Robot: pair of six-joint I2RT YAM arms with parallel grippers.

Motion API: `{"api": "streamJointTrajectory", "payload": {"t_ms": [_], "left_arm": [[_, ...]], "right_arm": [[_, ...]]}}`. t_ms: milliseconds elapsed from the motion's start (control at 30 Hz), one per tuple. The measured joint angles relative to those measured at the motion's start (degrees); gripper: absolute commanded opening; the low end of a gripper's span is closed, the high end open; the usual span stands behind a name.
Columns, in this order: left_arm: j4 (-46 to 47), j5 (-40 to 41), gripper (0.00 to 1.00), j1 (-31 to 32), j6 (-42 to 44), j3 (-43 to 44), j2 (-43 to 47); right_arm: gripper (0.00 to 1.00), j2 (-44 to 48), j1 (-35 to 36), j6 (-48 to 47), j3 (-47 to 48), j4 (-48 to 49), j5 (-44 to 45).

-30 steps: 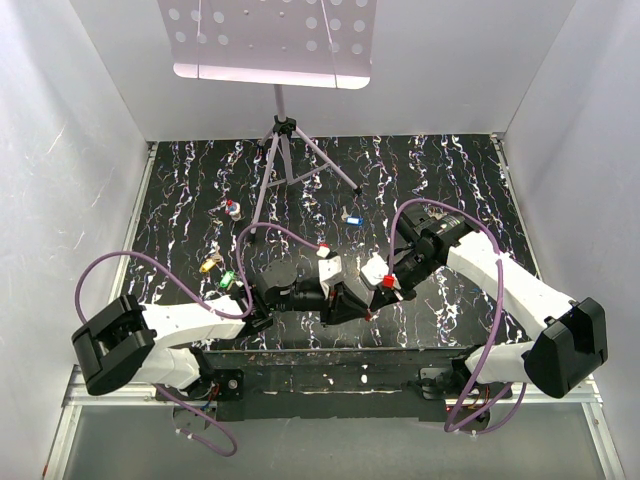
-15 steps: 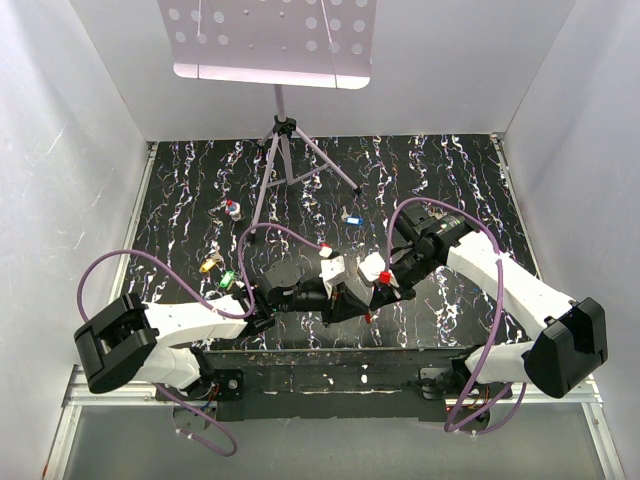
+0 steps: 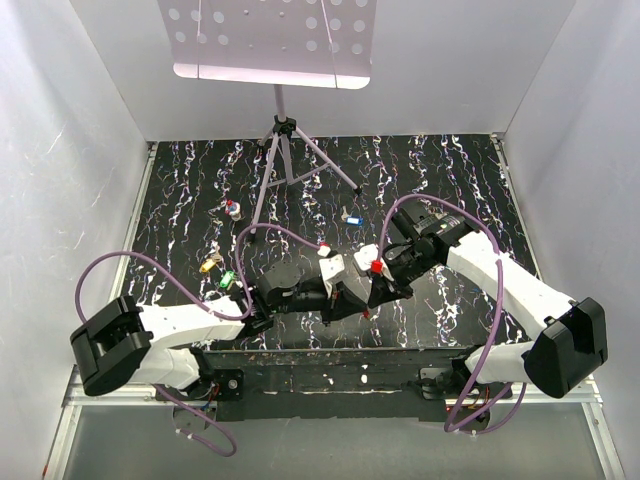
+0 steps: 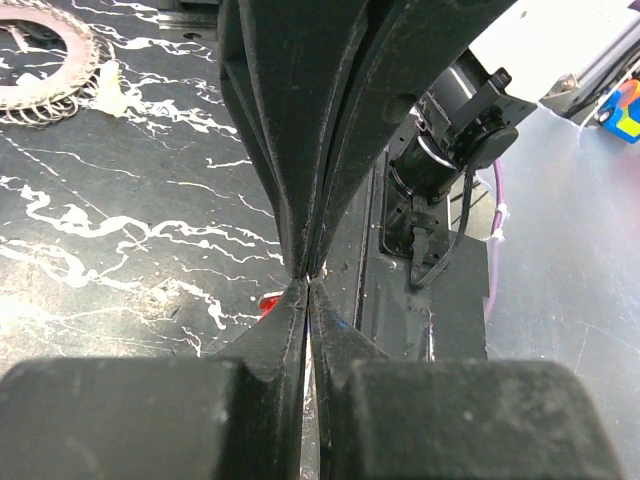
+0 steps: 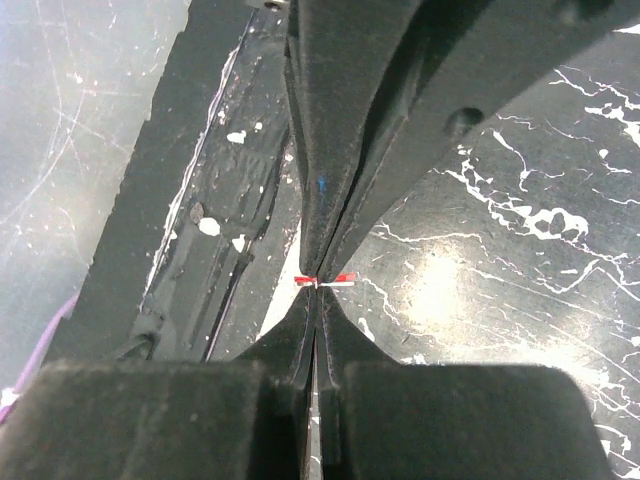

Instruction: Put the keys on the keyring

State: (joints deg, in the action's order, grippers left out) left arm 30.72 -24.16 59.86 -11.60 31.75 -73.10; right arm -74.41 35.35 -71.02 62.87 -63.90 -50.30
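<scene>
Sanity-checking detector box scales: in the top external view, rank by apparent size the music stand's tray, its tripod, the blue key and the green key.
1. The music stand's tray, largest, though it likely sits nearer the camera, which inflates it.
2. The tripod.
3. The blue key and the green key: both tiny, too alike to rank.

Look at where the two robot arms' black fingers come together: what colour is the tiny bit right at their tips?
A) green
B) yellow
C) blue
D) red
D: the right wrist view shows a tiny red sliver right at the tips of the right arm's shut black fingers.
</scene>
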Motion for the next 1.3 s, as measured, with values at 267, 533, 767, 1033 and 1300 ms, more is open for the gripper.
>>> {"api": "streamJointTrajectory", "payload": {"t_ms": [267,533,767,1033,1300], "left_arm": [[2.1,5.9,0.00,0.3,-2.1,-4.2,5.8],[2.5,8.8,0.00,0.7,-4.2,-5.2,7.5],[5.2,11.2,0.00,0.6,-6.3,-7.1,8.5],[9.3,14.2,0.00,0.5,-7.8,-10.4,9.9],[16.9,16.6,0.00,-0.1,-10.1,-14.8,12.2]], "right_arm": [[0.01,0.0,0.0,7.5,0.0,4.6,-3.6],[0.07,0.1,-0.2,11.0,0.1,6.7,-5.0],[0.36,0.1,-0.3,15.4,0.1,8.8,-6.6],[0.46,0.5,-1.8,19.1,0.1,10.1,-10.3],[0.46,1.5,-5.6,23.9,0.1,12.1,-17.1]]}}
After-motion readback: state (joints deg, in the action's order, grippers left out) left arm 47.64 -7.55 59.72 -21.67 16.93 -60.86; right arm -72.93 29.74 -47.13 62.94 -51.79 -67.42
